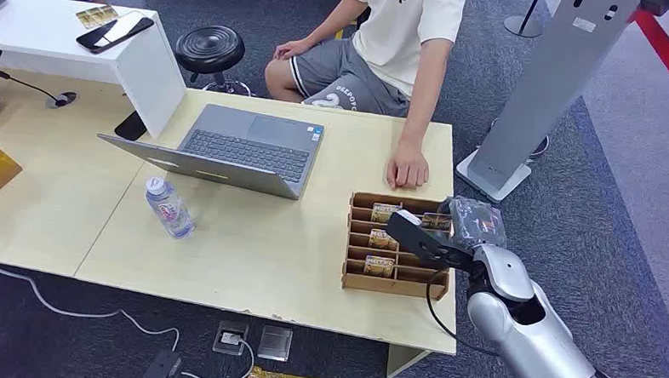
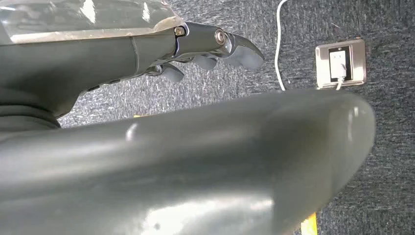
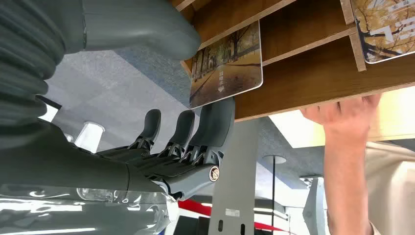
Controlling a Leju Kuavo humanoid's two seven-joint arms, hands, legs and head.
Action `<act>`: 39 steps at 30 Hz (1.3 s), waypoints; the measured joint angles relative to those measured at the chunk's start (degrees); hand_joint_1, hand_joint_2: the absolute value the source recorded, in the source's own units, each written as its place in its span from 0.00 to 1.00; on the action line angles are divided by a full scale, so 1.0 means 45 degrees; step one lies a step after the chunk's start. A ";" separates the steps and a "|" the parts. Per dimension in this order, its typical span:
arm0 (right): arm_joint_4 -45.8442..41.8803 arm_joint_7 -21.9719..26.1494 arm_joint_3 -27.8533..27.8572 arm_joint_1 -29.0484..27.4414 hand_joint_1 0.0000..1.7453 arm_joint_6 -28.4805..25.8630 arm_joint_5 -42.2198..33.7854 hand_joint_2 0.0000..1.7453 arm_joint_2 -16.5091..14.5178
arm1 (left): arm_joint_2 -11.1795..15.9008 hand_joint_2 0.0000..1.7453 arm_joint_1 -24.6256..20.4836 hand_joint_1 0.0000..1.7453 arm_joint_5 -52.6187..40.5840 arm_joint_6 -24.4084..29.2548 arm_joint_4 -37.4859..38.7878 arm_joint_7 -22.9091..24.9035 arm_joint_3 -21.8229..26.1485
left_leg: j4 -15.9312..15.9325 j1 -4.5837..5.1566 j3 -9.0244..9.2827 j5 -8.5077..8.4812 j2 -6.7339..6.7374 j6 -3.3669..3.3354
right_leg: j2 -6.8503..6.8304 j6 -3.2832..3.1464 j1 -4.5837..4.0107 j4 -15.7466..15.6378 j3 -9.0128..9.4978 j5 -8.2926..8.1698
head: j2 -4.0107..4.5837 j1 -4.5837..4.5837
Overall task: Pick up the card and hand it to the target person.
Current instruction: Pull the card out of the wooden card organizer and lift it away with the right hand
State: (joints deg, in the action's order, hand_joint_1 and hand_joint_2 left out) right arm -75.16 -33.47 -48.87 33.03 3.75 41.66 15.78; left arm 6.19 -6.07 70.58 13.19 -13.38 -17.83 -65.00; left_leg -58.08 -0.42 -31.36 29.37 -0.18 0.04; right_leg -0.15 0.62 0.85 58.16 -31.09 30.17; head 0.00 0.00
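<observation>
A wooden card rack (image 1: pixel 395 282) stands at the table's right end with several picture cards in its slots. My right hand (image 1: pixel 476 222) is at the rack's far right corner. In the right wrist view its thumb (image 3: pixel 147 29) and dark fingers (image 3: pixel 215 122) stand apart close to one card (image 3: pixel 227 63); the card still stands in its slot (image 1: pixel 436 220). The person in a white shirt (image 1: pixel 406 30) sits behind the table, one hand (image 1: pixel 408 169) loosely curled on it just beyond the rack. My left hand (image 2: pixel 205 49) hangs above the carpet, holding nothing, fingers loosely apart.
An open laptop (image 1: pixel 230 150) and a water bottle (image 1: pixel 169 207) sit left of the rack. A black stool (image 1: pixel 210 47), a white shelf with a phone (image 1: pixel 115 34) and a grey kiosk stand (image 1: pixel 548 88) ring the table. A floor socket (image 2: pixel 341 62) lies below.
</observation>
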 joint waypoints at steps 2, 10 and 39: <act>-0.0001 0.0003 0.0000 0.0000 0.49 -0.0001 0.0000 1.00 0.0000 | 0.0000 0.00 0.0000 0.00 0.0000 0.0000 0.0000 0.0001 0.0000 | 0.0000 0.0000 0.0000 0.0000 0.0000 0.0000 | 0.0000 0.0000 0.0000 0.0000 0.0000 0.0000 | 0.0000 0.0000; -0.0080 -0.0459 0.0008 -0.0076 0.51 -0.0040 -0.0005 1.00 0.0049 | -0.0037 0.00 -0.0011 0.00 -0.0272 0.0000 -0.0034 -0.0009 -0.0021 | -0.0003 0.0000 0.0009 0.0000 0.0000 0.0000 | 0.0000 0.0000 0.0000 -0.0003 -0.0003 0.0000 | 0.0000 0.0001; -0.1021 -0.1052 0.0151 -0.0803 0.97 -0.0246 0.0595 1.00 0.0379 | -0.0141 0.00 -0.0039 0.00 -0.0714 -0.0027 -0.0663 0.0062 -0.0068 | -0.0003 0.0000 0.0006 0.0000 0.0005 0.0000 | 0.0003 0.0000 0.0000 -0.0003 -0.0003 0.0000 | 0.0000 0.0001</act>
State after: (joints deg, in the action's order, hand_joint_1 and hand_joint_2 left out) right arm -79.75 -38.21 -48.19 29.41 2.64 44.34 17.49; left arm 5.55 -6.25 67.36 13.07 -16.36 -17.55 -65.31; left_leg -58.09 -0.41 -31.33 29.38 -0.16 0.04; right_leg -0.14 0.62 0.85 58.14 -31.10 30.17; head 0.00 0.01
